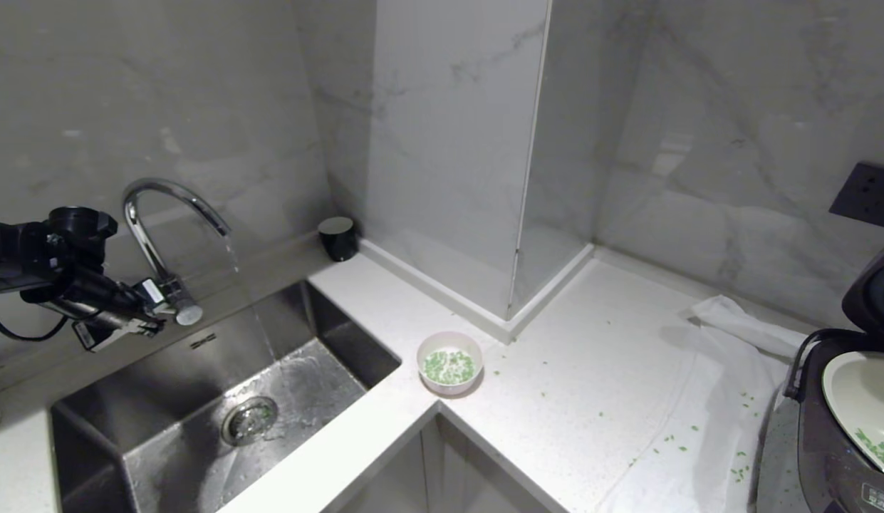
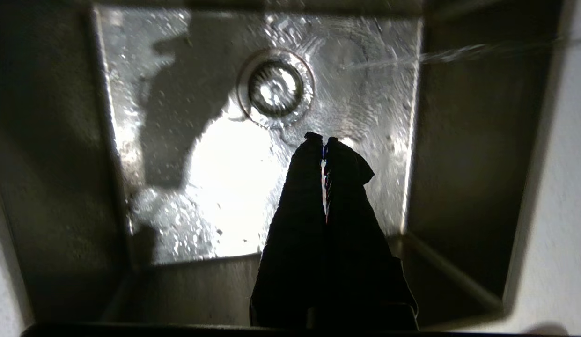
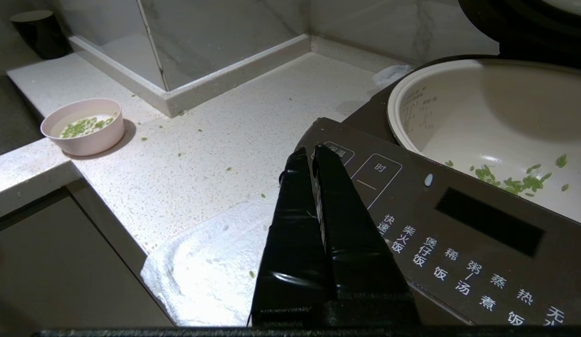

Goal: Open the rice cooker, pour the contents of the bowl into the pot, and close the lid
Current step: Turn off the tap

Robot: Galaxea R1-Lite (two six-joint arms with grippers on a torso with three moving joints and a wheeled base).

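Over the wet sink (image 2: 98, 140), left pincer (image 2: 322, 139) closed and empty, right pincer (image 3: 310, 154) closed above the rice cooker (image 3: 459, 234), lid raised, pink bowl (image 1: 449, 362) on the desk (image 1: 570, 370).

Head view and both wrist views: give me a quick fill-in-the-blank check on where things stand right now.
1. The bowl of green bits sits on the white counter beside the ____.
2. The rice cooker has its lid ____.
3. Water runs from the faucet into the sink, and the left gripper hangs above it with its fingers ____.
4. The pot already holds a few ____ bits.

Missing words: sink; open; shut; green
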